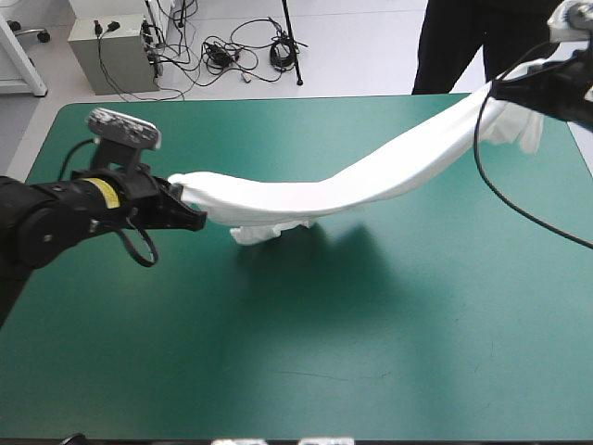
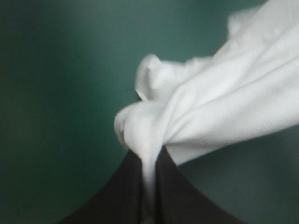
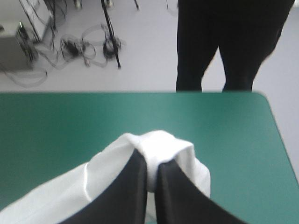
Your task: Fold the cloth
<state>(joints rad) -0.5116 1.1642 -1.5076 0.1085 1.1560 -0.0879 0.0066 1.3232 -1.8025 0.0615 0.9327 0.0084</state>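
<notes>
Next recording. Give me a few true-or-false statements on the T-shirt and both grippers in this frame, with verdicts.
1. The T-shirt lies spread flat on the table. False: it hangs stretched between both grippers.
2. The left gripper is shut on the T-shirt. True.
3. The right gripper is open and empty. False: it is shut on the T-shirt.
4. The T-shirt's lowest-hanging fold is nearer the left gripper. True.

white t-shirt (image 1: 371, 176), teal-green cover (image 1: 371, 352), black fingers (image 2: 180, 198)
</notes>
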